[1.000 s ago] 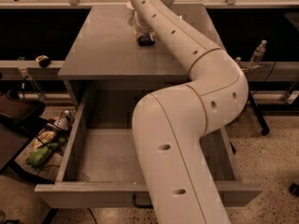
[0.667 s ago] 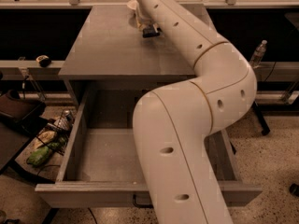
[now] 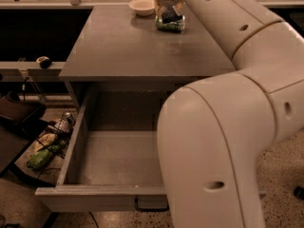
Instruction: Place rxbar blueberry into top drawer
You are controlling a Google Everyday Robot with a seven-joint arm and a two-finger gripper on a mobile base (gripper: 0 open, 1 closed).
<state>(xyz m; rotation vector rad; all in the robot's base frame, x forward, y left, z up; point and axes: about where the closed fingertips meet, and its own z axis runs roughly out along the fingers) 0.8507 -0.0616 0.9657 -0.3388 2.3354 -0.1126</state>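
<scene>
The top drawer [image 3: 102,197] stands pulled open under the grey counter, with a speckled floor and a black pull handle [image 3: 151,206] on its front panel. Nothing shows inside it. My arm reaches over the counter to its back edge. My gripper [image 3: 169,12] hangs there, right over a green soda can [image 3: 172,25] lying on its side. A small dark shape [image 3: 170,16] sits at the gripper's tip, above the can. I cannot tell whether this is the rxbar blueberry; it is mostly hidden by the gripper.
A white bowl [image 3: 142,6] stands at the back of the counter [image 3: 118,46], left of the can. My bulky arm covers the right half of the view and the drawer's right side. A wire basket of clutter [image 3: 50,144] sits on the floor left of the drawer.
The gripper has moved up and to the right. The arm has shifted aside, so the green can and the white bowl now show.
</scene>
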